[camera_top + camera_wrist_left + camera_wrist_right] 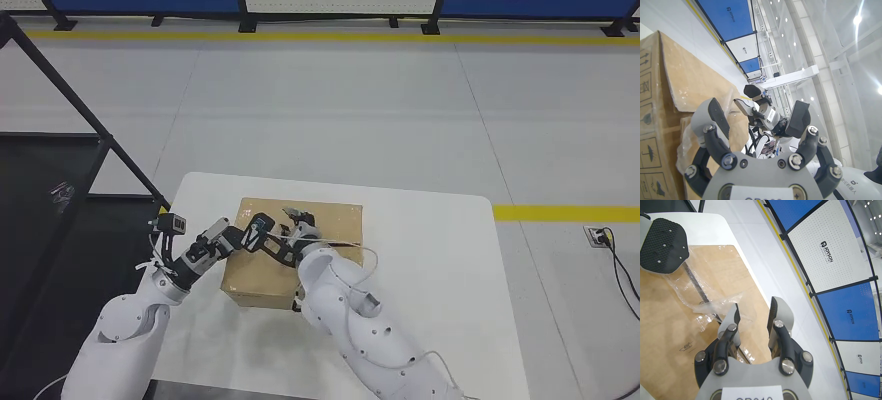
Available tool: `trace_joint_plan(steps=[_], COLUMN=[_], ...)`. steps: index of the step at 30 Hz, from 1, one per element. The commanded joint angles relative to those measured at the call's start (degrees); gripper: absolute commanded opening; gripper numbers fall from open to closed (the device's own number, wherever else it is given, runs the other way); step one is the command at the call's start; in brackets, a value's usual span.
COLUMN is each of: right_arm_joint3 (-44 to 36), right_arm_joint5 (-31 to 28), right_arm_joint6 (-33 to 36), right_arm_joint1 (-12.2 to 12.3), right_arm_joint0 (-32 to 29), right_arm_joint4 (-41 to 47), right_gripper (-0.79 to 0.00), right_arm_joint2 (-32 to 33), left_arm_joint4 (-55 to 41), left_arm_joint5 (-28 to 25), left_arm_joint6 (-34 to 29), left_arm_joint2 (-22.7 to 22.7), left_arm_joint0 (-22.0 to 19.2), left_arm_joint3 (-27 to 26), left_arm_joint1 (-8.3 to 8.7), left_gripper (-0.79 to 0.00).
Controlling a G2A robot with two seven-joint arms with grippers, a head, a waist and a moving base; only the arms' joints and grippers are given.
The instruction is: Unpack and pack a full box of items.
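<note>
Cardboard box stands on the white desk, near its left half, with the top flaps shut. Clear tape runs along the centre seam; it is wrinkled and partly lifted from the board.

Markings: the side of the box carries black printed handling symbols, among them paired upward arrows and an umbrella. A small pen scribble sits on the top flap. Each wrist plate bears a white sticker with dark characters, partly cut off at the frame edge. The blue and white wall panels behind carry a printed logo.

Left pincer hangs at the left edge of the box top, fingers spread wide, nothing between them. One of its black pads lies over the near end of the seam; contact with the box cannot be told.

Right pincer hangs over the box top close to the seam, fingers parted and holding nothing. One fingertip sits just beside a loose fold of the tape; whether it touches cannot be told.

The two pincers face each other across the top of the box, near but apart.

A yellow line crosses the floor beyond the desk.
</note>
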Motion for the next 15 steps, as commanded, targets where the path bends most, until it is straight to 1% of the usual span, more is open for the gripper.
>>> trace_joint_plan(steps=[1,2,4,5,6,7,8,9,10,12,15], right_arm_joint3=[-0.46,-0.75,-1.58,-1.95,-2.42,-2.94,-3.44,-3.91,-4.34,-4.98,-4.98], right_arm_joint5=[-0.68,-0.76,-2.08,-3.05,-3.79,-4.54,-5.46,-7.06,-8.74,-9.82,-9.82], right_arm_joint6=[-0.3,-0.41,-1.46,-1.89,-2.16,-2.38,-2.56,-2.79,-3.0,-2.7,-2.7], right_arm_joint1=[0.04,0.06,0.09,0.16,0.25,0.33,0.4,0.45,0.54,0.69,0.69], right_arm_joint0=[-0.17,-0.27,-0.66,-0.75,-0.78,-0.85,-0.85,-0.84,-0.64,-0.43,-0.43], right_arm_joint4=[0.02,-0.07,1.54,2.2,2.73,3.88,5.77,8.84,12.04,17.59,17.59], right_gripper=[-0.742,-0.754,-0.714,-0.73,-0.767,-0.776,-0.763,-0.677,-0.456,0.0,0.0], right_arm_joint2=[0.39,0.61,1.31,1.84,2.49,3.36,4.55,5.92,7.6,10.97,10.97], left_arm_joint4=[0.17,0.21,0.32,0.4,0.42,0.48,0.42,0.41,0.42,0.2,-0.57], left_arm_joint5=[-0.04,-0.03,-0.03,-0.04,-0.03,-0.04,-0.09,-0.11,-0.13,-0.42,-1.27], left_arm_joint6=[0.06,0.14,0.32,0.41,0.66,0.79,0.84,0.86,0.87,1.0,1.21], left_arm_joint2=[0.12,0.23,0.45,0.6,0.67,0.73,0.77,0.8,0.81,0.73,0.14], left_arm_joint0=[-0.02,-0.02,-0.01,0.02,0.05,0.06,0.07,0.07,0.06,0.1,0.63], left_arm_joint3=[-0.1,-0.18,-0.32,-0.46,-0.49,-0.53,-0.56,-0.55,-0.53,-0.5,-0.94], left_arm_joint1=[-0.01,-0.03,-0.07,-0.1,-0.12,-0.14,-0.15,-0.16,-0.16,-0.17,-0.13], left_gripper=[0.0,0.0,0.0,0.0,0.0,0.0,0.0,0.0,0.0,0.0,0.0])
